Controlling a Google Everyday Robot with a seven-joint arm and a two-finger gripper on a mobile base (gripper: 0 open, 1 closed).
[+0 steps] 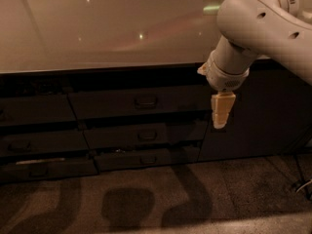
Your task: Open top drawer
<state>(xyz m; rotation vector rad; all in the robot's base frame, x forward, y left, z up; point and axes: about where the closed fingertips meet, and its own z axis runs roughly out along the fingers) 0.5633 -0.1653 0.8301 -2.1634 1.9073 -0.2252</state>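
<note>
Three dark drawer fronts stack in the middle column under the counter [97, 28]. The top drawer [107, 104], the tallest, sits shut and flush with its neighbours, so the pull is not yet begun. Its handle [145, 101] is at its centre. From that handle the claw [220, 121] hangs at three o'clock, well apart, in front of the plain dark cabinet panel [263, 121]. The claw is wide open. Your arm [253, 23] comes in from one o'clock, wrist bent so the claw points to six o'clock. That looks like a staging pose, so you likely need a swing toward nine o'clock to reach the handle.
</note>
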